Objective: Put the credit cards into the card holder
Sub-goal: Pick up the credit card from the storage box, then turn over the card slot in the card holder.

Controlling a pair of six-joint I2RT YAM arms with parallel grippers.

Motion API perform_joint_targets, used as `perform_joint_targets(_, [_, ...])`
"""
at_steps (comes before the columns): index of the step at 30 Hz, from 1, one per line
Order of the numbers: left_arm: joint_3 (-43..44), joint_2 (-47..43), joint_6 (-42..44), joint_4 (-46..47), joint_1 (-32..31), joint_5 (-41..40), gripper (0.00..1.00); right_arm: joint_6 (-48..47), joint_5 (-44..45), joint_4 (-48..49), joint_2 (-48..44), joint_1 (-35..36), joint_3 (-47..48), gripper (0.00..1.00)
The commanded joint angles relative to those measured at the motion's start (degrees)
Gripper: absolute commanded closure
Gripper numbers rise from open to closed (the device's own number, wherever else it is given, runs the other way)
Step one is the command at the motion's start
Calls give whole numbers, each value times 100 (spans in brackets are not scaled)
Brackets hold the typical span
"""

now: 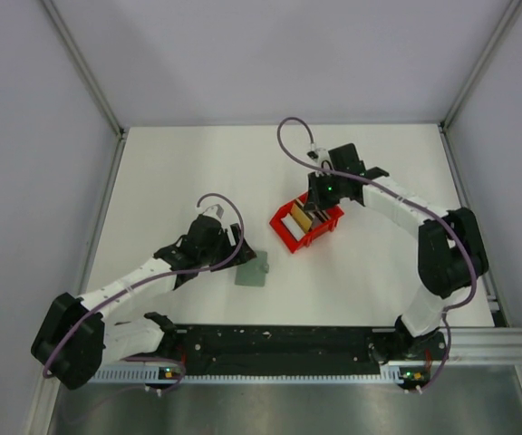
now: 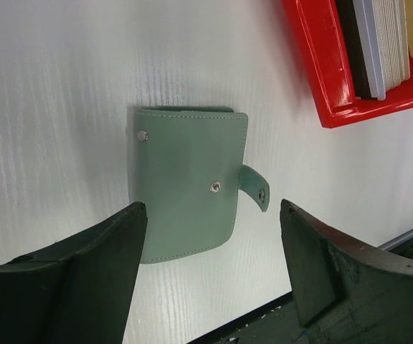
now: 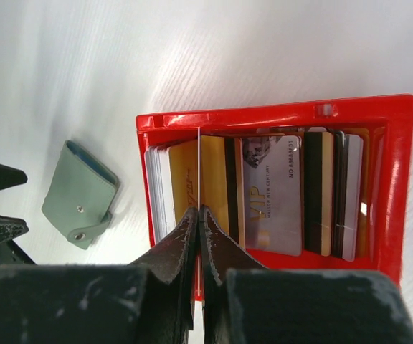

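Right wrist view: right hand (image 3: 200,215) clenched on one card (image 3: 200,158), by its upper edge, in the red bin (image 3: 264,113); likely light, stiff, slick. Left hand (image 2: 212,215) released near the card holder (image 2: 188,190).

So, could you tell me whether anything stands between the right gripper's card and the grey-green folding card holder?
Nothing lies on the table between the red plastic bin, where the right gripper pinches a thin card, and the grey-green card holder. But the holder is folded shut, the open left gripper over it.
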Motion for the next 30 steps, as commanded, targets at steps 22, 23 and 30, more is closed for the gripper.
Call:
perform_joint_targets(22, [253,-1033,-1368,-2270,20,-2271,21,3568,3282,2331,-1704,3061,-1761,100])
perform_joint_targets(23, [244,-1085,-1377,-2305,20,-2271,21,3577,3282,2374,-1563,3166,-1726,100])
perform_joint_targets(30, [244,-1226,-1333,-2358,12,-2244,21,3788,3607,2339,-965,3483,-1594,100])
